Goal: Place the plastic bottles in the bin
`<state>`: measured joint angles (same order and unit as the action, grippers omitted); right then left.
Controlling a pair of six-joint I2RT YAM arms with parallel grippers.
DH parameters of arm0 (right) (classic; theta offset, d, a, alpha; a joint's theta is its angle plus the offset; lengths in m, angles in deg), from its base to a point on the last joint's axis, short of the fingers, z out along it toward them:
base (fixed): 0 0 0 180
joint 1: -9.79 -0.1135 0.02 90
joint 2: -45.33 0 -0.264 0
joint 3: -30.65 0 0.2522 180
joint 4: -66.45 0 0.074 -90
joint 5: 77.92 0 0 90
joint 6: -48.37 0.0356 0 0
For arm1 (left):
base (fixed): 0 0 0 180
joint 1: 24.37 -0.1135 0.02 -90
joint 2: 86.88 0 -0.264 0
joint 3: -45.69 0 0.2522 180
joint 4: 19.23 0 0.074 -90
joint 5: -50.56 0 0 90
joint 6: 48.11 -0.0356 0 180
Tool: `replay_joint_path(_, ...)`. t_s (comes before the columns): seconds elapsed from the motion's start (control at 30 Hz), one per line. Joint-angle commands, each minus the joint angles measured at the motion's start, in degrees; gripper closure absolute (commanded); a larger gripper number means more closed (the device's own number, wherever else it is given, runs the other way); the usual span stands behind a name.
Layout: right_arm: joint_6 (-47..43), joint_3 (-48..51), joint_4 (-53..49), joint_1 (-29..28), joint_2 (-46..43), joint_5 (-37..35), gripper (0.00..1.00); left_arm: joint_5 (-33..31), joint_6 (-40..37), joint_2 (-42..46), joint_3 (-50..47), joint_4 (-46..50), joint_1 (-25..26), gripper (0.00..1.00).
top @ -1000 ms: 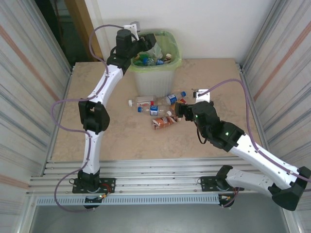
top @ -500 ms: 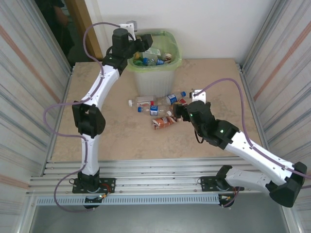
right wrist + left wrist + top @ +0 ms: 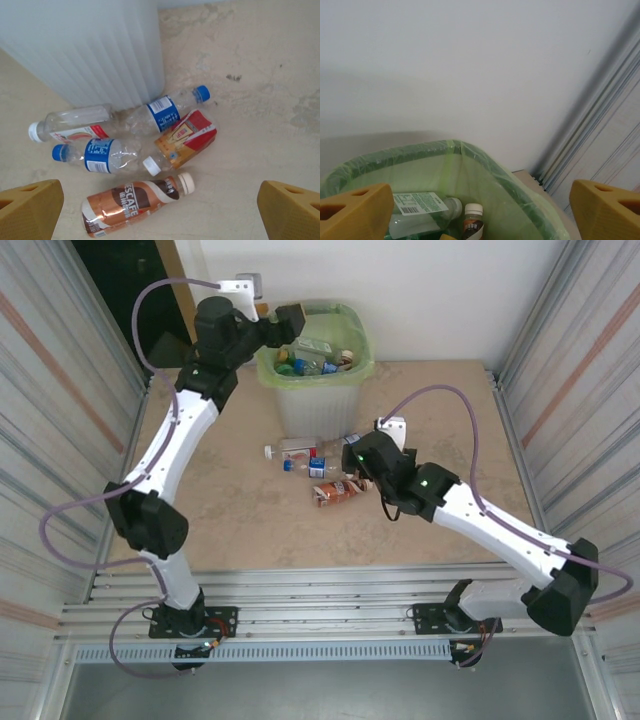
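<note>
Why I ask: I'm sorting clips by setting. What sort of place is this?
Probably a robot test cell: striped sides and a plain white wall enclose a stone-look table, and a slotted rail carries two arm bases.

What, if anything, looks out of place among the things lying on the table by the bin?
One item stands out: a red-and-orange carton lies among the plastic bottles beside the bin. It looks box-shaped, like a drink pack, not a bottle. Nothing appears spilled.
</note>
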<state>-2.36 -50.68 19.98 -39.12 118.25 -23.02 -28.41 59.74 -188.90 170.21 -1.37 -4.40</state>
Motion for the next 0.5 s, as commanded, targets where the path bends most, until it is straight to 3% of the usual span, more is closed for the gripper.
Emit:
replay_joint_path(0.0,8.24,-3.05,-5.8,-0.54,2.96,-0.96,0.02,-0.6,-2.84,6.1,-5.61,-3.48,0.3,0.03)
replay_joint_path(0.47,20.18,-7.62,-11.2,-0.49,15.48,6.29,0.02,-11.06,-4.59,28.36,-36.43,-8.26,-1.05,0.01)
